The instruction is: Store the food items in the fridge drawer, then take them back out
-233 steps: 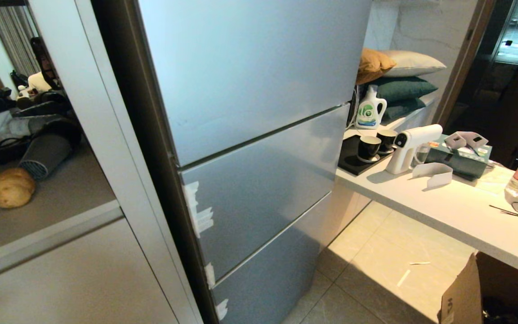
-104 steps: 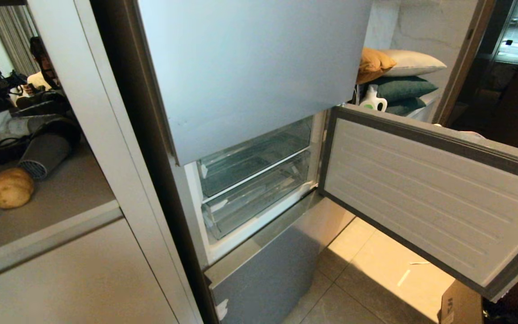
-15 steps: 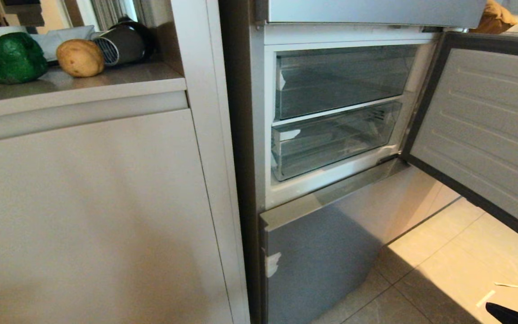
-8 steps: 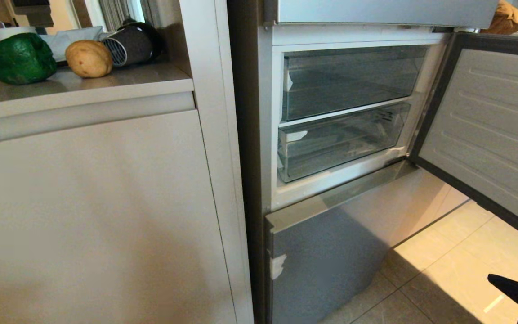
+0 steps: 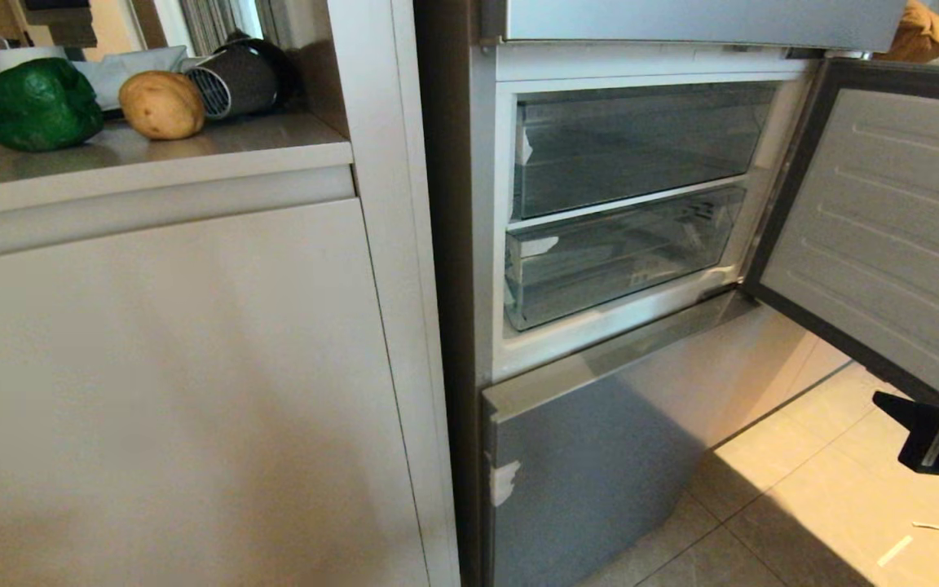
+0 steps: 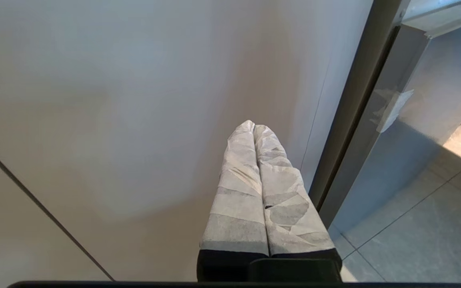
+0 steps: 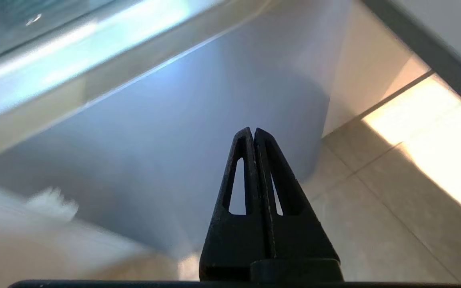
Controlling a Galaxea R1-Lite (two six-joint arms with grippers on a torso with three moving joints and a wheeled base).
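The clear drawer point(image 5: 612, 261) sits pushed into the open fridge, long side running across, pepper point(image 5: 37, 104) and potato point(image 5: 161, 104) on the counter, right gripper point(image 5: 885, 401) pinched shut, empty, low by the door.

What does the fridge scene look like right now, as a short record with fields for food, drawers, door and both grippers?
food: green bell pepper and tan potato on the counter, beside a hair dryer
drawers: upper drawer and lower drawer, both pushed in, no food seen inside
door: middle fridge door swung open
right gripper: shut, empty, low beside the open door
left gripper: shut, empty, facing the cabinet front
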